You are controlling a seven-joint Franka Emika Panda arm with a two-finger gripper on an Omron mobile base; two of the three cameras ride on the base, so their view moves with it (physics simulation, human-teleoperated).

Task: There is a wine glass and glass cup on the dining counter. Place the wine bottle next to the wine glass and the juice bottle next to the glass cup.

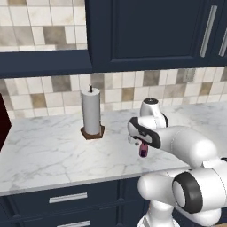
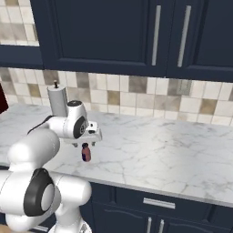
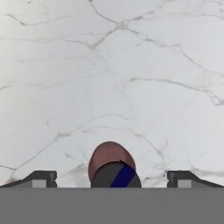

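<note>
The juice bottle (image 1: 143, 150) (image 2: 85, 153) is a tiny bottle with a dark cap and a pinkish-red body. It stands upright on a white marble counter (image 1: 53, 150) along the tiled wall, close to the front edge. My gripper (image 1: 142, 143) (image 2: 85, 144) hangs straight over it, pointing down, open, one finger on each side of the cap and touching nothing. In the hand view the juice bottle (image 3: 110, 157) sits midway between the fingertips (image 3: 43, 178), with my gripper (image 3: 111, 179) wide around it. The wine bottle, wine glass, glass cup and dining counter are out of view.
A paper towel roll (image 1: 91, 116) (image 2: 58, 101) on a brown stand is at the back of the counter, left of the arm. Dark navy wall cabinets (image 2: 118, 36) hang overhead and drawers (image 1: 68, 197) run below. Bare marble (image 2: 159, 150) stretches to the right.
</note>
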